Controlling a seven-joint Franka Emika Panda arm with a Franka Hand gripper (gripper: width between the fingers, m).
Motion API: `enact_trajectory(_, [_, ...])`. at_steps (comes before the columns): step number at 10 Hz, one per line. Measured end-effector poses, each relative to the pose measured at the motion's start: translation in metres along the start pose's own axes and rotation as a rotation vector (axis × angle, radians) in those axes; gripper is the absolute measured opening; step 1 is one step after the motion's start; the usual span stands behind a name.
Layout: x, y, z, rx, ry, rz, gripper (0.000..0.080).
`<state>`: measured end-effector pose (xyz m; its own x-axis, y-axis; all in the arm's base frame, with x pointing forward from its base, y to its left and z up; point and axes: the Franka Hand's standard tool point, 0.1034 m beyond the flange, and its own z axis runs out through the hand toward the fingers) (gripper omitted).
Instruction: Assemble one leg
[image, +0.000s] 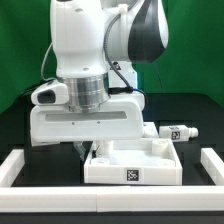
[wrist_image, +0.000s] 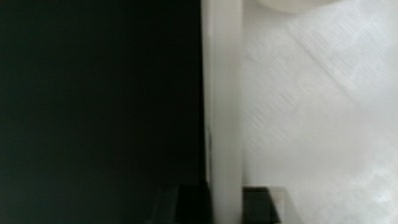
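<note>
The large white square tray-like piece (image: 118, 165) lies on the black table in front of the arm, with a marker tag on its front wall. My gripper (image: 84, 150) reaches down at its rim on the exterior view's left. In the wrist view my gripper (wrist_image: 224, 206) has one dark finger on each side of the piece's thin upright white rim wall (wrist_image: 222, 100), both touching it. The leg (image: 176, 132), a small white peg with a marker tag, lies on the table to the exterior view's right of the arm, apart from my gripper.
A white rail (image: 20, 166) stands at the exterior view's left, another (image: 211, 166) at its right, and one (image: 110, 206) runs along the front. The arm's wide white hand (image: 85, 120) hides the table behind the tray-like piece.
</note>
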<state>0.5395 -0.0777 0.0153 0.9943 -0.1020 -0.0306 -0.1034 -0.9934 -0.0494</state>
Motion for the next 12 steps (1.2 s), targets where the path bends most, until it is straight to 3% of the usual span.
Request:
enact_trajectory(2, [0.003, -0.004, 0.000, -0.006, -0.001, 0.005, 0.0054])
enact_trajectory(3, [0.014, -0.018, 0.000, -0.017, 0.011, -0.026, 0.0054])
enact_trajectory(7, [0.044, -0.060, 0.005, -0.016, 0.041, -0.023, 0.0054])
enact_trajectory(10, [0.049, -0.062, 0.005, -0.090, 0.050, -0.048, 0.0058])
enact_trajectory(12, [0.049, -0.062, 0.004, -0.100, 0.042, -0.045, 0.0061])
